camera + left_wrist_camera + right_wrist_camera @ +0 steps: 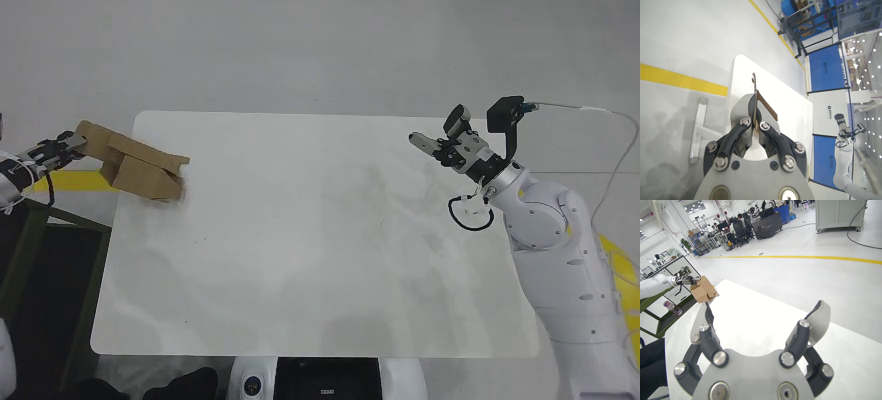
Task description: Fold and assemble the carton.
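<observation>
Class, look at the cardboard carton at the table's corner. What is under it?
Under the carton shows the corner of the white table; its end in the left claw sticks out past the edge. Whatever lies directly beneath is covered.

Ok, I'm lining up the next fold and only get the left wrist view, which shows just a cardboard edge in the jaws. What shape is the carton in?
Observer: The carton is half opened, a box body with loose flaps, not flat.
Operator: Where does it sit on the table?
Observer: At the table's far left corner, partly hanging past the left edge. The left gripper holds its outer flap from beyond that edge.
Operator: And the other arm?
Observer: The right gripper is open and empty, above the far right part of the table, well apart from the carton.
</observation>
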You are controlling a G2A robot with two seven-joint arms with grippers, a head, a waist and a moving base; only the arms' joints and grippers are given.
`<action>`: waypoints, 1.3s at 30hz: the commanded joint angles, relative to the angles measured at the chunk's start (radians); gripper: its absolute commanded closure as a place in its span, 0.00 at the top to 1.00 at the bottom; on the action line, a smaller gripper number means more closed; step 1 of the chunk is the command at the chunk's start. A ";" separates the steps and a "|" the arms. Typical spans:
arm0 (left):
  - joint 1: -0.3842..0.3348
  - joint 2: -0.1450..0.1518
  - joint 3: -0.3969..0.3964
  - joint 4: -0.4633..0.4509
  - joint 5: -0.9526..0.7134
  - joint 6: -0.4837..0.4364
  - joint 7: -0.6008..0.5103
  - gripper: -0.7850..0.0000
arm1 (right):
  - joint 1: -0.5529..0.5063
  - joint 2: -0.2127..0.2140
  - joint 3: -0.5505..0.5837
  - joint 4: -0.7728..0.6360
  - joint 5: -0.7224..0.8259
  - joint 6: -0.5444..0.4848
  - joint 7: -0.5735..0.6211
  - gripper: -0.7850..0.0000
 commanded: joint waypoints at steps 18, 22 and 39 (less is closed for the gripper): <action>-0.089 -0.072 0.138 -0.357 -0.159 0.048 -0.001 0.00 | 0.000 0.000 0.000 0.000 0.000 0.000 0.000 1.00; -0.167 -0.099 0.207 -0.377 -0.140 0.053 0.014 0.00 | 0.000 0.000 0.000 0.000 0.000 0.000 0.000 1.00; -0.275 -0.229 0.461 -0.350 -0.349 0.076 -0.101 0.00 | 0.000 0.000 0.000 0.000 0.000 0.000 0.000 1.00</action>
